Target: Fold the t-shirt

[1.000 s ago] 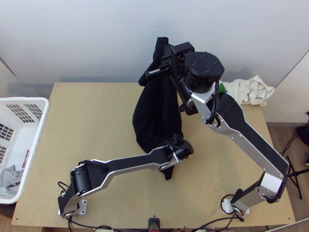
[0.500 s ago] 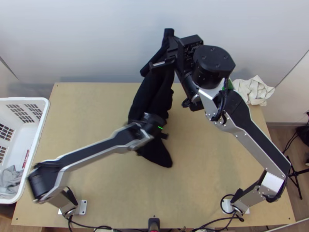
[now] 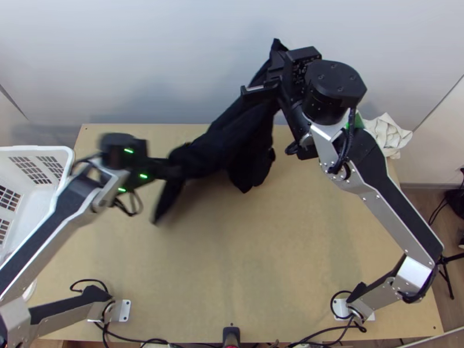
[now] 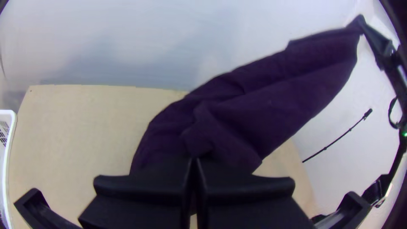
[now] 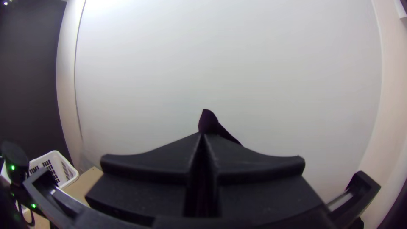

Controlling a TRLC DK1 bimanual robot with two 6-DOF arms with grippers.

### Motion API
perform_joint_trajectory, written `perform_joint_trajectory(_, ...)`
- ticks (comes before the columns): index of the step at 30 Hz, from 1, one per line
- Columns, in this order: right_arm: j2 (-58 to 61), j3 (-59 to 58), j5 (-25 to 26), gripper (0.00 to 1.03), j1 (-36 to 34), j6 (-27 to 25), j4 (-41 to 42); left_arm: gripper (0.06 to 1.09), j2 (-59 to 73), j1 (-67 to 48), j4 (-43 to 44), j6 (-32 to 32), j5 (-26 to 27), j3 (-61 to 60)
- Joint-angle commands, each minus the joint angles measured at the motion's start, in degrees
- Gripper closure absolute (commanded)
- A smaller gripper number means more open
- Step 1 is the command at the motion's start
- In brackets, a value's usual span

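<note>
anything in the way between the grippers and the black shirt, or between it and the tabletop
Nothing visible. The left gripper and right gripper both already grip the shirt, and I see nothing between it and the tabletop beneath.

The t-shirt (image 3: 235, 136) is showing matt, soft-looking cloth with a creased surface, and the cream cloth (image 3: 387, 132) is looking matt and rumpled, while the table (image 3: 232, 255) is presenting smooth, low-sheen wood. The laundry basket (image 3: 35, 149) is looking like smooth plastic with a faint gloss. The right arm's links (image 3: 380, 217) are showing smooth, satin metal, and the left gripper (image 3: 176, 169) and the right gripper (image 3: 272, 72) are displaying matt, plastic-looking surfaces.
</note>
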Motion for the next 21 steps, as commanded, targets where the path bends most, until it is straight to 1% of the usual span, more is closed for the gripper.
perform_joint_trajectory(1, -1.8, -3.4, -0.3, 1.00, -1.1, 0.7, -2.4, 1.05, -4.0, 20.2, -3.2, -1.8, 15.7, 2.0)
perform_joint_trajectory(3, -2.6, -5.0, -1.0, 1.00, -1.1, 1.3, -3.8, 1.05, -2.3, 26.3, -3.3, -4.0, 20.2, 2.3)
perform_joint_trajectory(5, -3.5, -7.3, -1.8, 1.00, -1.0, 1.7, -5.0, 1.05, -0.4, 30.6, -3.4, -5.0, 21.8, 1.9)
perform_joint_trajectory(7, -4.5, -10.3, -2.6, 1.00, -0.7, 1.9, -5.9, 1.05, 2.0, 34.5, -3.3, -5.4, 24.6, 0.5)
perform_joint_trajectory(9, -5.2, -12.1, -3.2, 1.00, -0.2, 1.9, -6.8, 1.04, 4.4, 36.2, -3.6, -5.3, 26.6, -0.8)
perform_joint_trajectory(10, -5.4, -12.7, -3.3, 1.00, 0.0, 2.0, -7.0, 1.03, 5.0, 37.0, -3.5, -5.2, 26.7, -1.9)
perform_joint_trajectory(11, -5.6, -13.2, -3.4, 1.00, 0.3, 2.0, -7.1, 1.00, 5.4, 37.2, -3.4, -5.0, 27.4, -2.9)
perform_joint_trajectory(12, -5.7, -13.5, -3.6, 1.00, 0.7, 2.1, -7.2, 0.94, 5.9, 37.2, -3.4, -4.9, 28.8, -3.9)
perform_joint_trajectory(13, -5.7, -13.7, -3.7, 1.00, 1.1, 2.1, -7.2, 0.83, 6.5, 37.2, -3.4, -5.0, 31.0, -5.1)
perform_joint_trajectory(14, -5.7, -13.7, -3.7, 1.00, 1.3, 2.1, -7.2, 0.71, 7.1, 37.0, -3.6, -5.0, 34.3, -6.0)
perform_joint_trajectory(16, -5.5, -13.8, -3.8, 1.00, 2.0, 2.1, -7.5, 0.49, 8.0, 35.9, -3.9, -4.3, 37.6, -7.6)
perform_joint_trajectory(17, -5.5, -13.9, -3.9, 1.00, 2.2, 2.2, -7.8, 0.35, 8.4, 35.3, -4.0, -4.1, 39.1, -8.2)
perform_joint_trajectory(18, -5.5, -14.0, -4.0, 1.00, 2.3, 2.2, -7.9, 0.17, 8.9, 35.3, -4.0, -3.8, 40.1, -8.8)
perform_joint_trajectory(19, -5.5, -14.2, -4.0, 1.00, 2.3, 2.2, -7.9, 0.11, 9.4, 35.2, -4.0, -3.7, 40.1, -8.9)
perform_joint_trajectory(21, -5.6, -14.5, -4.0, 1.00, 2.2, 2.3, -7.9, 0.11, 10.4, 35.3, -3.9, -3.7, 40.1, -8.7)
